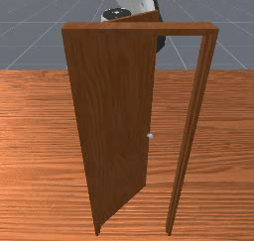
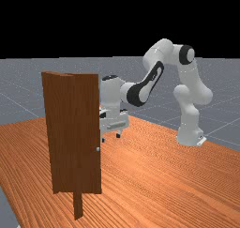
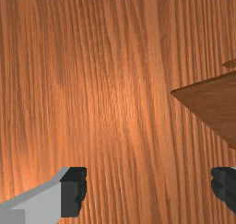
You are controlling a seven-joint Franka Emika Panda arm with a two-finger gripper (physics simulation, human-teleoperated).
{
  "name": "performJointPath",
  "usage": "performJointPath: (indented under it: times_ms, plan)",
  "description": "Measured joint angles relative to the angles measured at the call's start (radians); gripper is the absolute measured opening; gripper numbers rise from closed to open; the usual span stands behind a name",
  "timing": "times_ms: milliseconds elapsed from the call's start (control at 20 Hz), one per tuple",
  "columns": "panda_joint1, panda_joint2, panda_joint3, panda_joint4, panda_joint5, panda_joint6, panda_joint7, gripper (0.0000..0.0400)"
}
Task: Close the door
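Above the orange-brown wooden table [image 1: 30, 136], my white gripper [image 2: 110, 137] hangs near the dark brown wooden door [image 1: 114, 111], jaws wide apart, nothing held. Door's ajar: hinged at the front view's left of its brown wooden frame [image 1: 212, 31], free edge swung toward me, small pale round knob [image 1: 150, 136] at that edge

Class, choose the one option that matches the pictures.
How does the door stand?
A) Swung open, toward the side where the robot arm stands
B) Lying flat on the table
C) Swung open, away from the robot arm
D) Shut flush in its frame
A: the door's free edge, with the knob, stands back from the frame on the arm's side.
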Motion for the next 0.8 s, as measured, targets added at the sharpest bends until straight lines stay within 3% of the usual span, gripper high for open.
performJointPath:
  times_ms: [150,200,350,400,550,800]
  plan:
    - [-0.025,0.129,0.022,0.214,0.037,-0.089,-0.021,0.0400]
    - [0.008,0.138,-0.012,0.205,-0.029,0.027,0.029,0.0400]
    - [0.004,0.290,-0.012,0.469,-0.028,-0.118,0.030,0.0400]
    - [-0.008,0.363,0.001,0.607,-0.036,-0.222,-0.041,0.0400]
    - [0.002,0.364,0.028,0.601,-0.059,-0.219,-0.144,0.0400]
    - [0.073,0.406,0.020,0.676,-0.058,-0.255,-0.004,0.0400]
